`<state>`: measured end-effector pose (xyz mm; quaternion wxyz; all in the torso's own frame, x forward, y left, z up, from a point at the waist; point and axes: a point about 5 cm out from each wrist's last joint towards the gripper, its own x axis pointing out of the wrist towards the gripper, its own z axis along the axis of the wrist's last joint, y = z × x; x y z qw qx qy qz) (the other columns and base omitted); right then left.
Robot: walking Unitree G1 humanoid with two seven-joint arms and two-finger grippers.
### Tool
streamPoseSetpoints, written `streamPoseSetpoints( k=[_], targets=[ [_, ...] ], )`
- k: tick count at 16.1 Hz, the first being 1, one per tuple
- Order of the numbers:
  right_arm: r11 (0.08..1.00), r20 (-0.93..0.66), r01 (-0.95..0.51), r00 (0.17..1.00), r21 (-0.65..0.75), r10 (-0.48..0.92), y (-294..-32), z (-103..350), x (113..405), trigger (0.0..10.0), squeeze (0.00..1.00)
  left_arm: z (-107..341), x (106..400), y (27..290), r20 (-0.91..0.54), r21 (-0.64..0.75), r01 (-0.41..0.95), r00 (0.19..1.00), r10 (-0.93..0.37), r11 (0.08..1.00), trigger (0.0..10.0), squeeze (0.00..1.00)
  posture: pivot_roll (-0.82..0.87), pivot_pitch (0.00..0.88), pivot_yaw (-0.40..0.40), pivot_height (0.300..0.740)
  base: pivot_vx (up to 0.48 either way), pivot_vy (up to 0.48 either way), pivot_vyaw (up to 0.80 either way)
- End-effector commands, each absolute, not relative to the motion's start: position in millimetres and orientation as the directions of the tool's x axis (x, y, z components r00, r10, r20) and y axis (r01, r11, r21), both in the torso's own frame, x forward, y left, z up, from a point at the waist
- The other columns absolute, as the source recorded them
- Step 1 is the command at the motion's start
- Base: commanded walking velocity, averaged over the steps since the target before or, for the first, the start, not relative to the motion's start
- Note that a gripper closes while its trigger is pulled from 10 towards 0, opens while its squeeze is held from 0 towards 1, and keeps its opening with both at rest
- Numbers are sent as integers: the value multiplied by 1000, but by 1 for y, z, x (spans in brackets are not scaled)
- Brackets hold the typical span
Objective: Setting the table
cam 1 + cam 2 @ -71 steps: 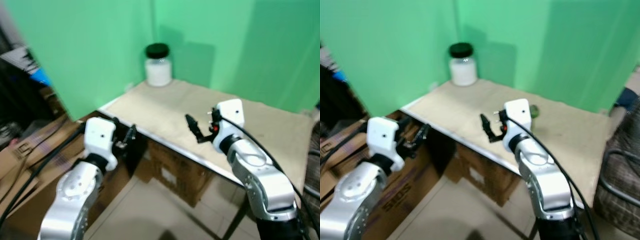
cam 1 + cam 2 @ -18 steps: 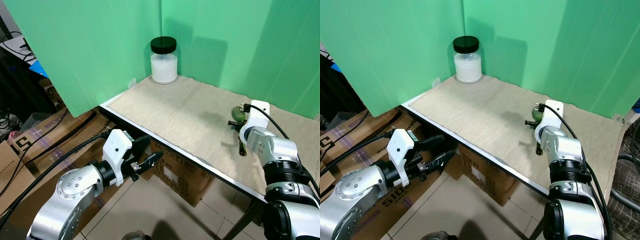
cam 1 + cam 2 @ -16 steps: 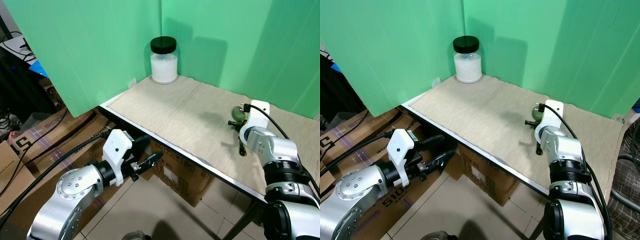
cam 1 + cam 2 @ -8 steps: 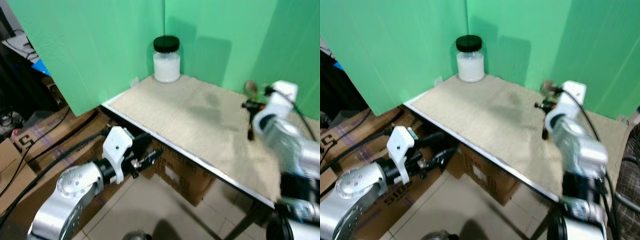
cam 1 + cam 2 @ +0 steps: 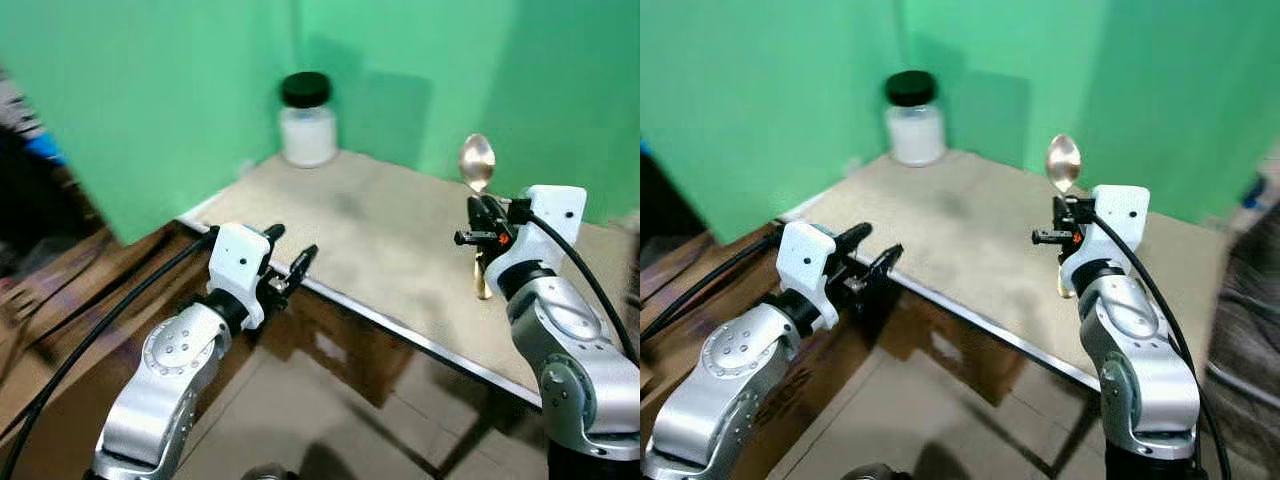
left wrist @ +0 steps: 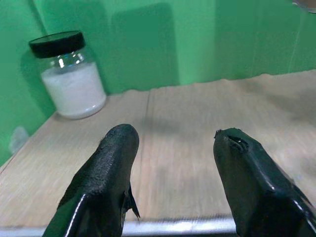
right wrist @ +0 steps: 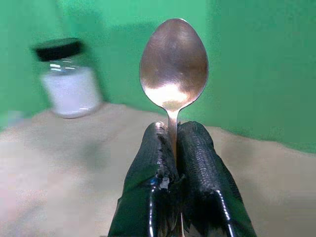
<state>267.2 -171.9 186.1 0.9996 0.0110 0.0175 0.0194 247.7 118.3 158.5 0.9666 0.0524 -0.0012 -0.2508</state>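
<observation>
Compared with a second ago, the right tool [image 5: 486, 215] has moved along above the counter [image 5: 380, 235] with the spoon [image 5: 477, 165]. Back then the spoon was already up off the cloth in the tool, and now it's still up in the air, standing upright with the bowl at the top. The left arm has moved too: its tool [image 5: 290, 266] is at about the same height as before.

Right tool first: it's clenched on the spoon's handle, fingers [image 7: 197, 148] pinched tight together just under the bowl. In the right wrist view the bowl [image 7: 173, 64] sticks straight up out of the fingertips, shiny and brassy. The rest of the handle hangs down behind the tool toward the counter. It's held above the right part of the counter, not touching it.

Left tool is spread wide with nothing in it. In the left wrist view its two fingers [image 6: 111, 168] stand well apart, pointing across the counter toward the back corner.

Out past both tools, a glass jar [image 5: 306, 120] with a black lid and white stuff inside stands upright in the far corner of the counter, against the green walls [image 5: 150, 90]. Counter has a beige woven cloth over it. The head views are a bit blurry.
</observation>
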Motion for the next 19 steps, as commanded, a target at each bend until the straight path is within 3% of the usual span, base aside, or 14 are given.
streamPoseSetpoints(
  k=[1, 6, 8, 12, 19],
  targets=[
    [998, 37, -39, 998, -53, 41, -167, 197, 267, 10000, 0, 159, 251, 120, -11, 113, 433, 900, -435, 894, 10000, 0, 18, 0, 92, 740, 0, 0, -800],
    [996, 87, 17, 996, -91, -9, -173, 202, 269, 10000, 0, 163, 253, 124, 9, 121, 359, 932, -362, 926, 10000, 0, 50, 0, 71, 740, 0, 0, -800],
    [990, 199, 107, 976, -91, -87, -172, 211, 269, 10000, 0, 163, 254, 131, 18, 105, 317, 947, -321, 942, 10000, 0, 4, 0, 84, 740, 0, 0, -800],
    [995, 200, 96, 976, -41, -86, -174, 210, 270, 10000, 0, 164, 253, 127, 30, 89, 299, 953, -302, 950, 10000, 0, 30, 0, 69, 740, 0, 0, -800],
    [970, 151, 226, 966, -87, -211, -190, 196, 268, 10000, 0, 167, 255, 128, 101, 39, 207, 973, -210, 978, 10000, 0, 39, 0, 63, 740, 0, 0, -800]
  ],
)
